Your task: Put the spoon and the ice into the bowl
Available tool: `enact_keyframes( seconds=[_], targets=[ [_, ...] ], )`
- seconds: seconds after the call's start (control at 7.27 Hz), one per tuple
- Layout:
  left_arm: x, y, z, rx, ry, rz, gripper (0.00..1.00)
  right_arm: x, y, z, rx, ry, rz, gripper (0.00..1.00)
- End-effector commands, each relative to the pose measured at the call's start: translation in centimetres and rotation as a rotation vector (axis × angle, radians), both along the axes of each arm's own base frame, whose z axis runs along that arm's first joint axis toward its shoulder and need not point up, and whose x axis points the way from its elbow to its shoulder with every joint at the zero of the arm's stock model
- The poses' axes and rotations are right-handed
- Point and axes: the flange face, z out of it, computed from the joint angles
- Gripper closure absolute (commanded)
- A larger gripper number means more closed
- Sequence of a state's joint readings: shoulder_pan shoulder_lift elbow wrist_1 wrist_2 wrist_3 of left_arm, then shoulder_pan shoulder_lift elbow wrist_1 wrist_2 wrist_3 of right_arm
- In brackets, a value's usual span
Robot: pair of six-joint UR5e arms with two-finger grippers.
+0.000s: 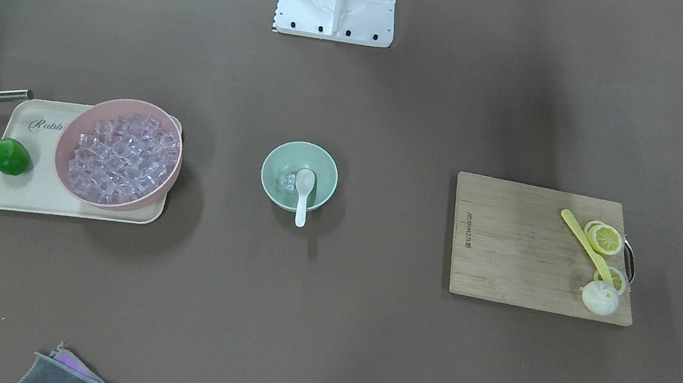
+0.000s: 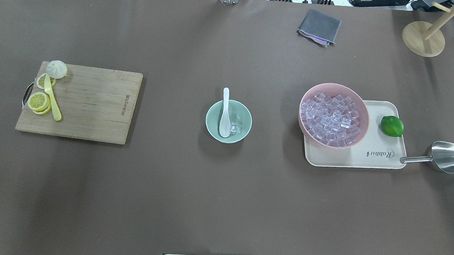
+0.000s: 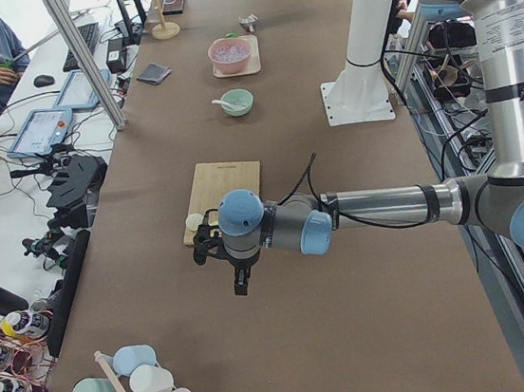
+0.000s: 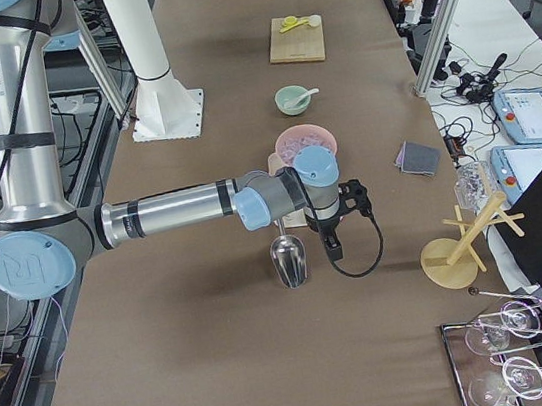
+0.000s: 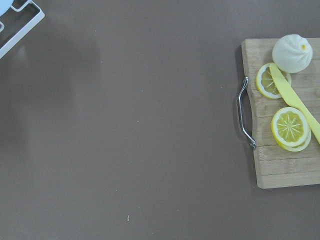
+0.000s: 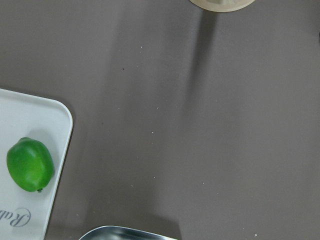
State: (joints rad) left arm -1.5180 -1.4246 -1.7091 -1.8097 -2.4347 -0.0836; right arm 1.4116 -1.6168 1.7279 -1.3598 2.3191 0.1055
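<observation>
On the brown worktop (image 2: 222,206), the spoon (image 2: 225,121) and ice (image 2: 234,127) sit inside the green bowl (image 2: 213,115). My job looks done. I cannot tell if my left gripper (image 3: 241,280) or right gripper (image 4: 333,245) is open.

Tally: 2 bowls (mint bowl (image 2: 211,120), pink bowl (image 2: 365,116)); 1 spoon (image 2: 225,115); 1 tray (image 2: 351,158); 1 lime (image 2: 392,126); 1 scoop (image 2: 448,156); 1 board (image 2: 94,103); 1 knife (image 2: 52,99); 1 bun (image 2: 56,69); 3 lemon slices (image 5: 290,125); ice cubes (image 2: 332,118) many, uncounted.
</observation>
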Motion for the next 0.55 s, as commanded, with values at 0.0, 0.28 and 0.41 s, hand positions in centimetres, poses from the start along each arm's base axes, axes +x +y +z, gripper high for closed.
enact_keyframes(
  seconds=[0.0,0.28,0.41],
  targets=[
    [0.01,0.0,0.16,-0.001,0.005,0.002,0.02,0.53,0.25,0.56,-0.011,0.0,0.009,0.0],
    [-0.06,0.42,0.31,-0.006,0.008,0.001,0.02,1.01,0.44,1.02,-0.021,0.002,0.018,0.0],
    [-0.25,0.45,0.3,-0.006,0.01,-0.003,0.02,1.39,0.51,1.25,-0.025,0.002,0.026,0.0]
  ],
)
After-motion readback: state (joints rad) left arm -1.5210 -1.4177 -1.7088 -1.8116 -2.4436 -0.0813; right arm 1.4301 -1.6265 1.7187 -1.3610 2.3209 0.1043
